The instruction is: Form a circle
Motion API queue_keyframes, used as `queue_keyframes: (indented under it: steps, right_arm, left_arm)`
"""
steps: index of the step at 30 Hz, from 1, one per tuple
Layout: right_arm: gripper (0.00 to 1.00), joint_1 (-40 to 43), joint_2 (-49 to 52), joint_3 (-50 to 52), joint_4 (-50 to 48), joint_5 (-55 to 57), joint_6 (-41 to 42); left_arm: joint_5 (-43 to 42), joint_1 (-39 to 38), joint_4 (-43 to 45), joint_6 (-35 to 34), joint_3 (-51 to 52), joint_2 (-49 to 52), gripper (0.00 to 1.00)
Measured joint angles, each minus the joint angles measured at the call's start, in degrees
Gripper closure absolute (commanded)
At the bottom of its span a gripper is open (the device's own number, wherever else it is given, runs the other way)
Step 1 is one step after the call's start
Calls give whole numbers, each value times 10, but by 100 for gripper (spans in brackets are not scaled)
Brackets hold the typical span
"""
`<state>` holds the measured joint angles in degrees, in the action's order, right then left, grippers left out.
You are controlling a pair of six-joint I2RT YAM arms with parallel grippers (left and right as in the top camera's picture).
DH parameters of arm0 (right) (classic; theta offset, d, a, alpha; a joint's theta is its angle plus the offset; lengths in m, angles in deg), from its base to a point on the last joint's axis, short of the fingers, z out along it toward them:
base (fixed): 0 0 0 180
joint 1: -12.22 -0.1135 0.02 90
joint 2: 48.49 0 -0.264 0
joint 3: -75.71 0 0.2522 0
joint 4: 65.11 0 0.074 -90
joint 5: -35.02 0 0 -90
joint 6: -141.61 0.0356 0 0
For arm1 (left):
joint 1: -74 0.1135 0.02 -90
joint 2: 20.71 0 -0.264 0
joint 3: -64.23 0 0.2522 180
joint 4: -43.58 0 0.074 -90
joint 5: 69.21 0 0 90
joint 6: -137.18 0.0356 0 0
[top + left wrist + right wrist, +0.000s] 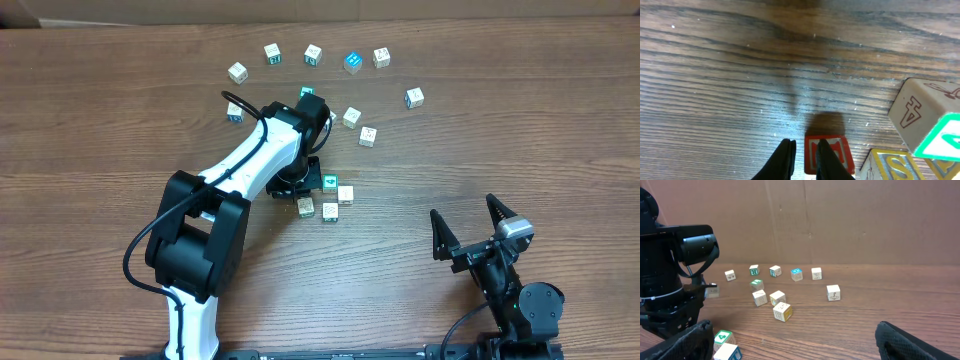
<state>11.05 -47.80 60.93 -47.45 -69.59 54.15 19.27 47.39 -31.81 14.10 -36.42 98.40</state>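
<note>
**Fig. Closed-finger nudge of a lettered cube.** The left fingers point(786, 161) are standing all but closed, showing only a slit of bare surface point(120, 120) between them and gripping nothing. One tip is overlapping a red-bordered cube point(842, 152) at the bottom centre of the wrist view; whether it is touching cannot be told. The right fingers point(440, 238), in the lower right of the overhead view, are resting wide apart and empty.

The cubes point(313, 54) are lying as an open arc across the upper centre. A few strays are sitting inside the arc, and a small cluster point(346, 193) is sitting just below centre beside the left arm.

The step in hand appears to be sliding a cluster cube out toward the ring. Doing it well is probably a matter of pushing low and through the middle of a face, slowly, so the cube is not twisting or dragging its neighbours.

The cubes are pale wood and square-edged. Their faces are carrying painted red, yellow, green or teal borders and printed characters. The surface is showing a smooth, faintly glossy brown wood grain, so the cubes are likely sliding easily.
</note>
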Motion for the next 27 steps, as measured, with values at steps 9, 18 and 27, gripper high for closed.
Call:
queue_keyframes:
  steps: [9, 18, 27]
  right_arm:
    - [0, 0, 0, 0, 0, 0, 0]
    - [0, 0, 0, 0, 0, 0, 0]
    - [0, 0, 0, 0, 0, 0, 0]
  left_arm:
    - [14, 5, 4, 0, 0, 0, 81]
    - [26, 16, -36, 0, 2, 0, 86]
    - [0, 15, -95, 5, 2, 0, 95]
